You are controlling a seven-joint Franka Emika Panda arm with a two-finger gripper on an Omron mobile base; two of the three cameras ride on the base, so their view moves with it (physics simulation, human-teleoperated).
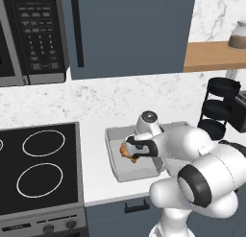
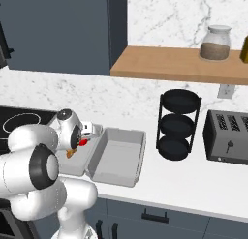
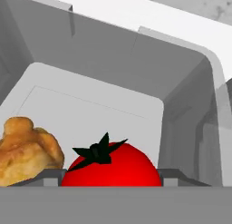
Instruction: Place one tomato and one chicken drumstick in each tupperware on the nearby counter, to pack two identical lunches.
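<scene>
Over the left tupperware (image 1: 115,149) on the counter (image 1: 96,183), the gripper (image 3: 111,182) sat low, jaws parted about halfway around the tomato (image 3: 113,166); a firm clamp couldn't be told. Tomato was inside that container, chicken drumstick (image 3: 27,148) just beside it on the floor. Second tupperware (image 2: 118,156) sat touching the first, to its right, near the black tiered rack (image 2: 178,124).

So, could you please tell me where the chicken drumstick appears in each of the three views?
Left base view: the chicken drumstick lies left of centre, in the left tupperware, beside the wrist.
Right base view: a brown tip at left, below the tomato.
Hand view: lower left, beside the tomato.
Shared landmark: the left tupperware's grey wall.
</scene>
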